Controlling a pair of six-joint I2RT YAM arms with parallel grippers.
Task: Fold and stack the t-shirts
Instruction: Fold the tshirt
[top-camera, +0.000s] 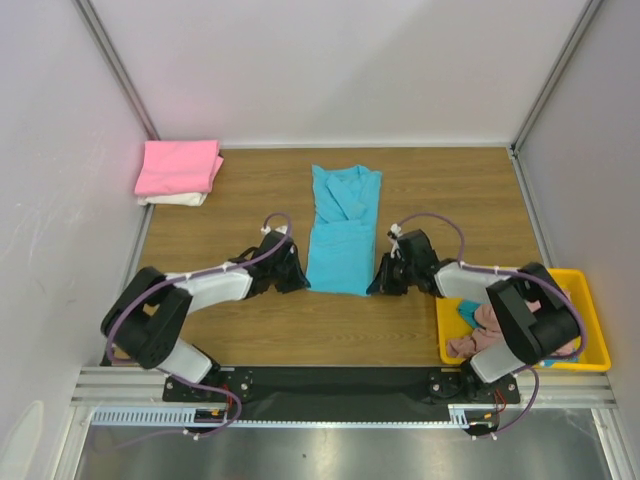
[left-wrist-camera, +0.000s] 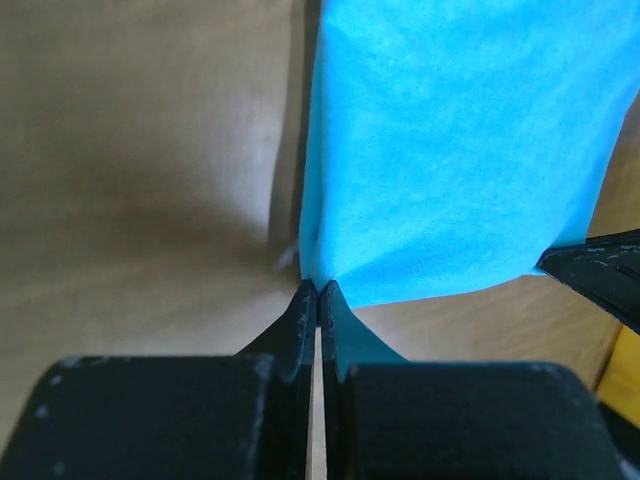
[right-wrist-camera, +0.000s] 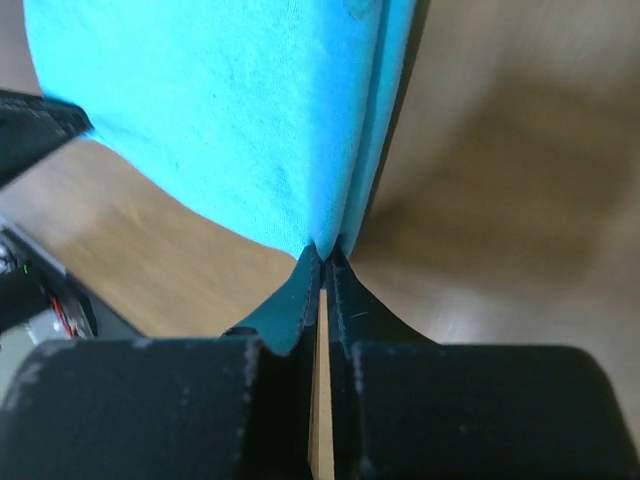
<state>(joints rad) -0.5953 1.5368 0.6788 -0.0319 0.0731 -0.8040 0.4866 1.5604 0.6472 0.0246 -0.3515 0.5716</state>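
The turquoise t-shirt (top-camera: 342, 240), folded into a long strip, is being supported at the middle of the surface (top-camera: 250, 330); its near corners are being pinched between the closed left jaws and right jaws.

Turquoise shirt (top-camera: 342, 232): folded into a long strip, flat, centre of table (top-camera: 440, 200). Bright pink shirt (top-camera: 178, 166): folded, on folded cream shirt (top-camera: 175, 199), far left corner. Dusty pink shirt (top-camera: 478, 335), teal shirt (top-camera: 467, 311): crumpled in tray (top-camera: 598, 335).
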